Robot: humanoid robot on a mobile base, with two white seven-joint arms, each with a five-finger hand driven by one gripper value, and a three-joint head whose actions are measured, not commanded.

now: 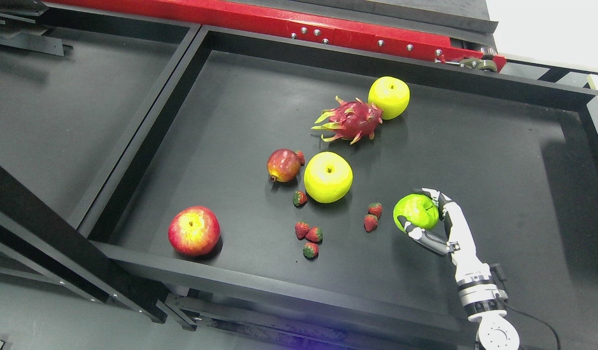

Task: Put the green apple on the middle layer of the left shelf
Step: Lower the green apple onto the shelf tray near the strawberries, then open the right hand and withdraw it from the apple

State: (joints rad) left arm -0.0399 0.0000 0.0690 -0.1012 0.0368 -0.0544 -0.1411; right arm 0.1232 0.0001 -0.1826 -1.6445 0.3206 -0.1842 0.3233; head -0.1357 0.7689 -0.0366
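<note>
We saw the right hand (428, 218) wrapped round the green apple (415, 212), fingers (437, 197) curled over the top and the thumb across its near side, low over the black surface (498, 160) at its right side. The big worry, we judged: that grasp looked shallow, fingertips more than palm, so a swing toward the left shelf could roll the smooth fruit loose. A dropped apple would scatter the strawberries (372, 216) just beside it. The carry leftward also crossed a crowded middle, where the yellow apple (327, 176) and the pomegranate (283, 165) sat close together.

The surface was a wide dark tray with raised edges; a second dark bay (61, 116) lay to its left, a red rail (260, 19) behind. Further back sat a dragon fruit (350, 120) touching another yellow apple (389, 96), and a red apple (194, 230) near the front edge. We saw no left hand.
</note>
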